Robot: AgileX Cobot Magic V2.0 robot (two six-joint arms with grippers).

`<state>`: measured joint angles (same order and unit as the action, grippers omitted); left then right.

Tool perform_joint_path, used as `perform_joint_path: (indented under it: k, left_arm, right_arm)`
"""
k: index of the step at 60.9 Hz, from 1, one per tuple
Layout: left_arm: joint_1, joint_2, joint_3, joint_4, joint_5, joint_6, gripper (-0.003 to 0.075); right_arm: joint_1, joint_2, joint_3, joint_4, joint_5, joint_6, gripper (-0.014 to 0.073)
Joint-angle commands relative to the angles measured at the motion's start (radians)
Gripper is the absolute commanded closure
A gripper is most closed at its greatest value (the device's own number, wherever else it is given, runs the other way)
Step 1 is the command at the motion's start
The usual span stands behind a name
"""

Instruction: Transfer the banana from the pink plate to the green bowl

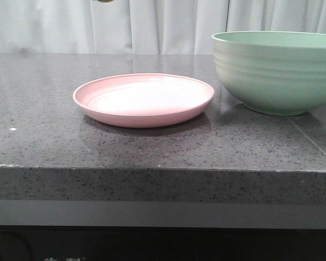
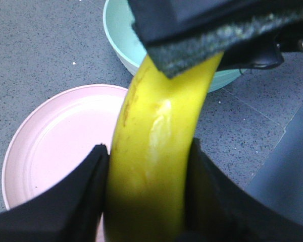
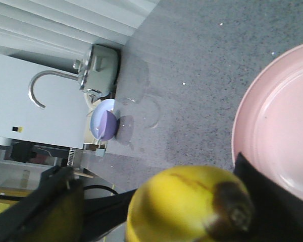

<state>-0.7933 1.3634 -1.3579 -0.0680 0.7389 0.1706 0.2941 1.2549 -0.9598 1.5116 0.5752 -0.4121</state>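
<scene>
A kitchen-style test setup: speckled grey stone counter [image 1: 152,147], white curtain [image 1: 152,24] behind, plastic dishes.

Even, bright light fills the front view, and the pink plate [image 1: 144,100] drops a soft shadow toward the lower edge of the frame. The dark countertop [image 1: 54,136] carries a pale sheen at upper left. In the left wrist view the banana [image 2: 156,146] is blurred and glares white mid-frame (too close to focus). The right wrist view's lower edge is soft.
</scene>
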Motion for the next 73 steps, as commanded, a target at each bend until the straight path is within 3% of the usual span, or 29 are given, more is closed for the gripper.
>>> perform_joint_path:
  k: [1,12,19,24,40,44,56,73]
  left_arm:
    - [-0.011,-0.038,-0.028,-0.014,-0.087,-0.009,0.0708]
    - [-0.011,-0.038,-0.028,-0.023,-0.087,-0.009,0.0707]
    - [-0.011,-0.038,-0.028,-0.031,-0.088,-0.009,0.07]
    - [-0.011,-0.038,-0.028,-0.031,-0.088,-0.009,0.0649]
    - [-0.011,-0.038,-0.028,-0.031,-0.088,-0.009,0.0242]
    - [-0.011,-0.041,-0.028,-0.029,-0.088,-0.009,0.0178]
    - [-0.011,-0.07,-0.035,-0.031,-0.078,-0.009,0.0161]
    - [-0.011,-0.169,-0.035,-0.024,-0.02,-0.03,0.0162]
  right_arm:
    - [-0.003,-0.017,-0.038,0.096,0.038,-0.042,0.0101]
    - [-0.003,0.024,-0.038,0.118,0.111,-0.042,0.0361]
    - [-0.003,0.047,-0.038,0.12,0.133,-0.043,0.0454]
    - [-0.003,0.052,-0.038,0.12,0.131,-0.062,0.0492]
    - [-0.003,0.052,-0.046,0.121,0.113,-0.094,0.0518]
    - [-0.003,0.054,-0.051,0.119,0.095,-0.1,0.0518]
    - [-0.006,0.057,-0.106,0.042,0.022,-0.121,0.0518]
    - [-0.046,0.057,-0.305,-0.3,-0.054,-0.121,0.0517]
